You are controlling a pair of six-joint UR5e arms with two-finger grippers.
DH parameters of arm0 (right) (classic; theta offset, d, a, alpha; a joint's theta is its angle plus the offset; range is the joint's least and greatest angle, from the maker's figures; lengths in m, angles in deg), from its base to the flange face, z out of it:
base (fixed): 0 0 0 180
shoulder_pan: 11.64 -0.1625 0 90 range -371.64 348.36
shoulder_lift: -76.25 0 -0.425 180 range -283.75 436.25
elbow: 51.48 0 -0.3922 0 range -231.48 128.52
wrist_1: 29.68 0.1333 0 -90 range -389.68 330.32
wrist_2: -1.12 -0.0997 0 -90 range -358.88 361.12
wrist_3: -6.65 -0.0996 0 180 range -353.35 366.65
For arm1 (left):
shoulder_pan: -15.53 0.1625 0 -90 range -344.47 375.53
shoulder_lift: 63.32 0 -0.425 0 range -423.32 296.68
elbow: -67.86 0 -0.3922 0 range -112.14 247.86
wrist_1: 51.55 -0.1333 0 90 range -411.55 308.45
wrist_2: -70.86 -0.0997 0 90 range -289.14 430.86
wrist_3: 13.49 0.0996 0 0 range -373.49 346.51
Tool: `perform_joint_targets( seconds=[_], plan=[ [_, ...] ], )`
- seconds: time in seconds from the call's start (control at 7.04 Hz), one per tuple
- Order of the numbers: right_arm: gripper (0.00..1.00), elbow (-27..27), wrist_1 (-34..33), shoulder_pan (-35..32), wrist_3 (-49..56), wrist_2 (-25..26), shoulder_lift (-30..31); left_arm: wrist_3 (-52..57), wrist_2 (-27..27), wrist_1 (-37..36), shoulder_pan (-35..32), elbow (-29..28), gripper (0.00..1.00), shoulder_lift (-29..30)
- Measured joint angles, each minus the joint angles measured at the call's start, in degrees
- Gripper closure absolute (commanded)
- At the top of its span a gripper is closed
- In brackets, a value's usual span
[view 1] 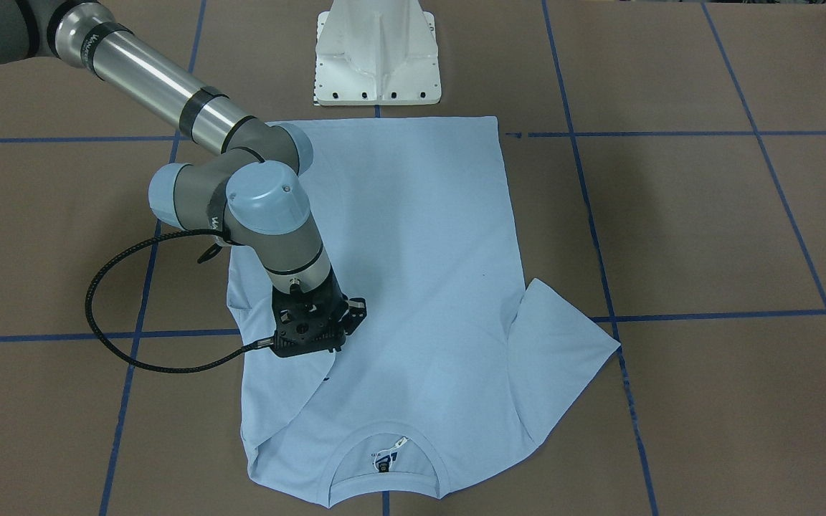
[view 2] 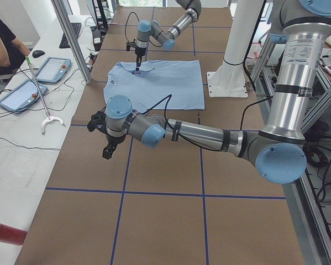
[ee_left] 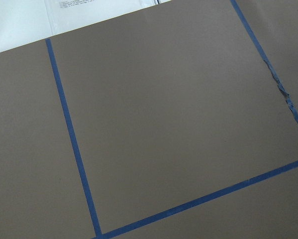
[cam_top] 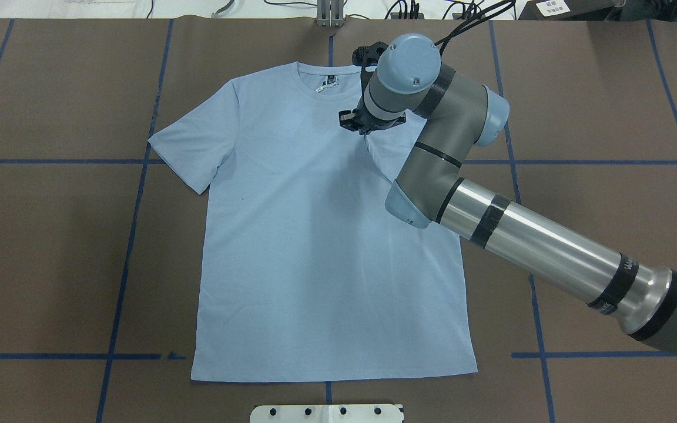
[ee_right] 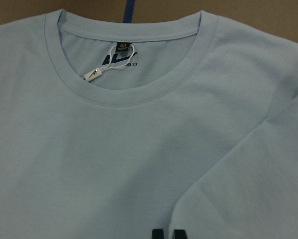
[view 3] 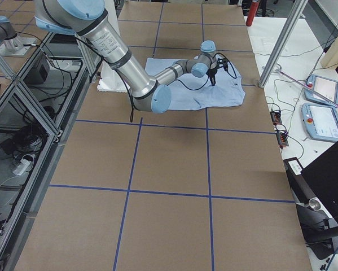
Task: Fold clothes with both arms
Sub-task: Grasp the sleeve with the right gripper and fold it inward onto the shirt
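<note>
Only exterior left shows the left fingers point(view 2: 106, 153), off the T-shirt point(view 2: 171, 83).

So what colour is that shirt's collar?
Light blue, matching the rest of the shirt. The collar shows best in the right wrist view.

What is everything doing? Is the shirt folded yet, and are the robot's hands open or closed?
T-shirt: flat on the table, front up, body not folded.
folded sleeve: laid in over the chest.
other sleeve: spread out flat.
right gripper: at the folded sleeve's edge, fingertips close together; I cannot tell if it is pinching.
left gripper: above bare table, away from the T-shirt; it is open.
</note>
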Motion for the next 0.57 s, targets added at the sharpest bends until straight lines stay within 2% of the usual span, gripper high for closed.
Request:
perform_joint_targets(
  seconds=[0.28,0.57],
  plan=[
    [0.0,-1.15,-0.34,-1.23,-0.28,1.01,-0.82,-1.01,0.05,0.05,0.03,-0.15,0.0,0.23],
    [0.0,-1.67,-0.4,-3.63,0.2,-0.03,-0.74,-2.02,0.06,0.06,0.1,-0.36,0.0,0.41]
  ],
)
